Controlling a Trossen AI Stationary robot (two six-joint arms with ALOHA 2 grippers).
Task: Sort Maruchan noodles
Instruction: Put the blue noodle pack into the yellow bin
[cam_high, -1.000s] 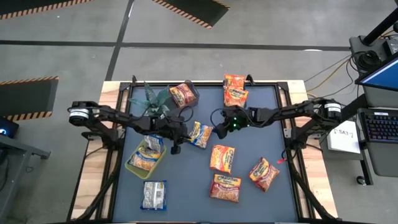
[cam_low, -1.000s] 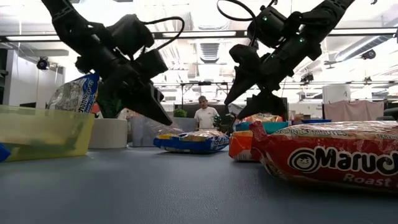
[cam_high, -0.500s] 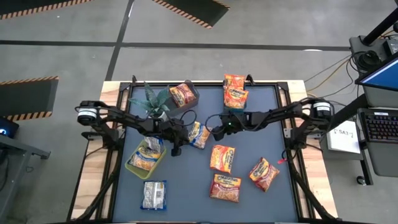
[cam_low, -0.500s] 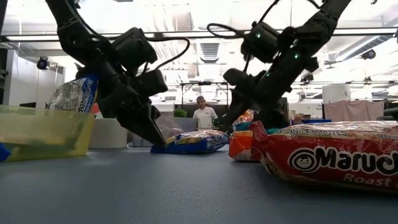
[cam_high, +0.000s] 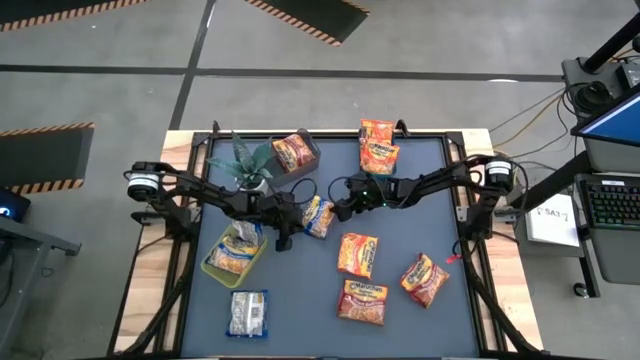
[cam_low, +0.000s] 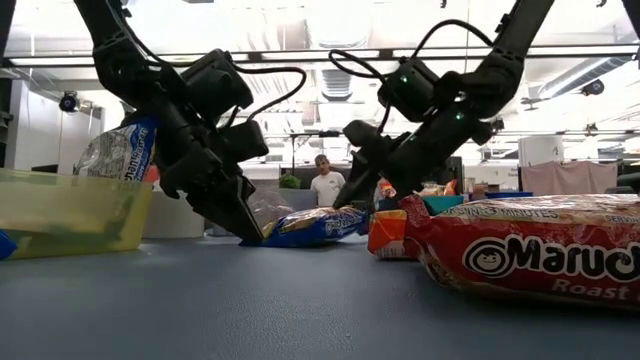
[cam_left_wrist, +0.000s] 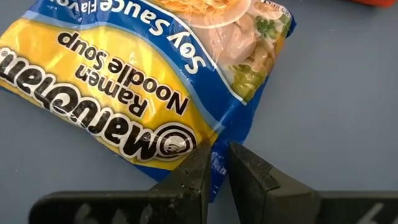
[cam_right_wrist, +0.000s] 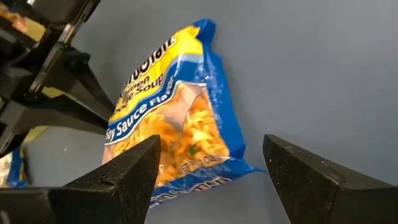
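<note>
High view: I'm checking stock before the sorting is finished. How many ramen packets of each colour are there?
Orange-red flat plastic ramen packets: 6
Yellow-and-blue flat plastic ramen packets: 2
Whitish-silver flat plastic ramen packets: 2
Total: 10

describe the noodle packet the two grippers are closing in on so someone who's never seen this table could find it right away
Start at the dark blue table and find the potted plant near its far left corner. Just right of it, between the left gripper and right gripper, lies a flat yellow-and-blue plastic ramen packet. The loose packets around it are orange-red or whitish-silver.
</note>
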